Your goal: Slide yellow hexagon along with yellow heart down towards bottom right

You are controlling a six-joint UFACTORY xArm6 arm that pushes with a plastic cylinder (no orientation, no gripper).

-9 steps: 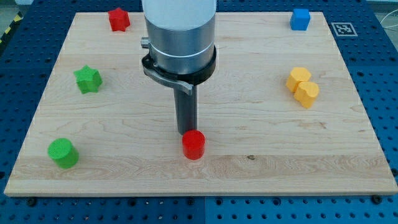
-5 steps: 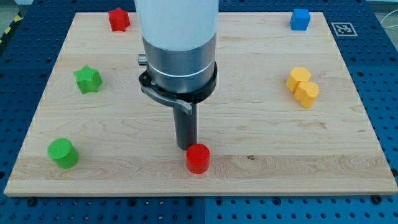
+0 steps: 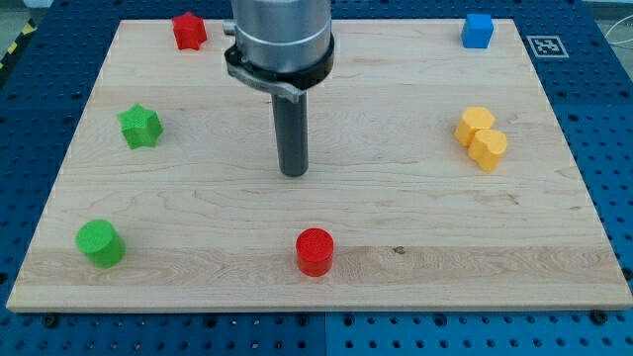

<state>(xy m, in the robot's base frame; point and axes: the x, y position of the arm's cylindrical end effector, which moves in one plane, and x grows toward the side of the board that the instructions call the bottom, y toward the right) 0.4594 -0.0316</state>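
Note:
The yellow hexagon [image 3: 475,124] and the yellow heart [image 3: 488,148] sit touching each other at the view's right, the heart just below and right of the hexagon. My tip [image 3: 294,173] is near the board's middle, far to the left of both yellow blocks and touching no block. It stands well above the red cylinder [image 3: 315,251].
A green star [image 3: 139,126] and a green cylinder [image 3: 100,243] lie at the left. A red block [image 3: 188,30] is at the top left, a blue cube [image 3: 478,30] at the top right. The wooden board [image 3: 554,198] ends just right of the yellow blocks.
My tip pushed the red cylinder slightly down and right, then drew back up the view away from it. The yellow blocks have not moved.

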